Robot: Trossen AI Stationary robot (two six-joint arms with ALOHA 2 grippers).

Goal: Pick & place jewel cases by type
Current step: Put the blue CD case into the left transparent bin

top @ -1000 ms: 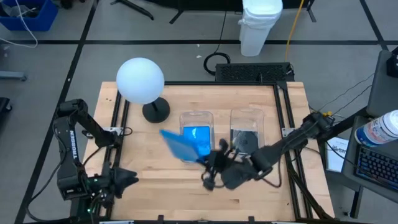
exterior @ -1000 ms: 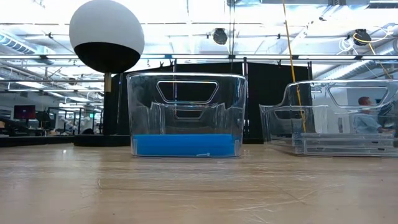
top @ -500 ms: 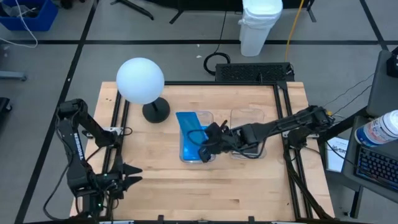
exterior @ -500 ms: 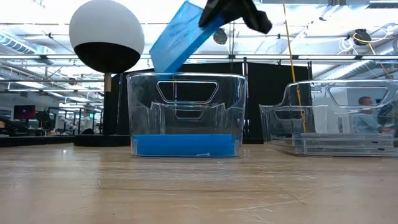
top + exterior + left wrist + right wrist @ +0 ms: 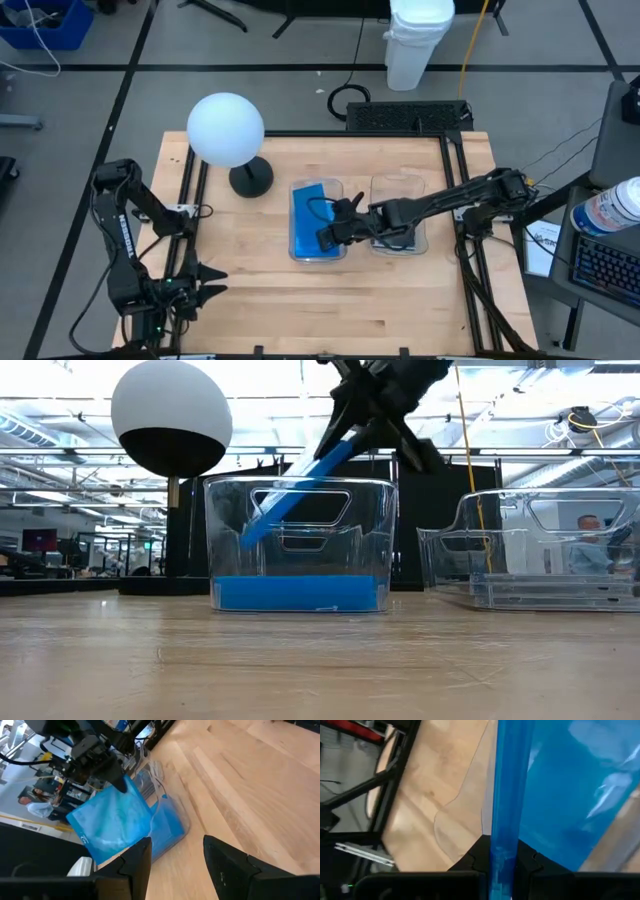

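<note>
The right jaws (image 5: 345, 435) pinch the upper edge of a blue jewel case (image 5: 295, 490), the case's thin edge clamped between the two dark fingers (image 5: 475, 857) in the right wrist view. Held by one edge, the case hangs tilted, its lower end already inside the left bin (image 5: 225, 540) and its upper end above the rim, an attitude that looks chosen so it can slide in edge-first and come to lie flat. On that bin's floor more blue cases (image 5: 300, 593) lie stacked, so this seems to be the bin for the blue type; the step in hand is, I judge, the lowering just before letting go. The right arm reaches in from the right side across the right bin (image 5: 398, 190), which holds dark cases (image 5: 392, 228) at its bottom. Letting go while the case is this steep could leave it leaning against the wall instead of flat on the stack. Beyond the bins, at the far left of the worktop (image 5: 400, 310), stands a white globe lamp (image 5: 226, 128). The left jaws (image 5: 212, 290) wait spread apart, holding nothing, over the near left corner.
</note>
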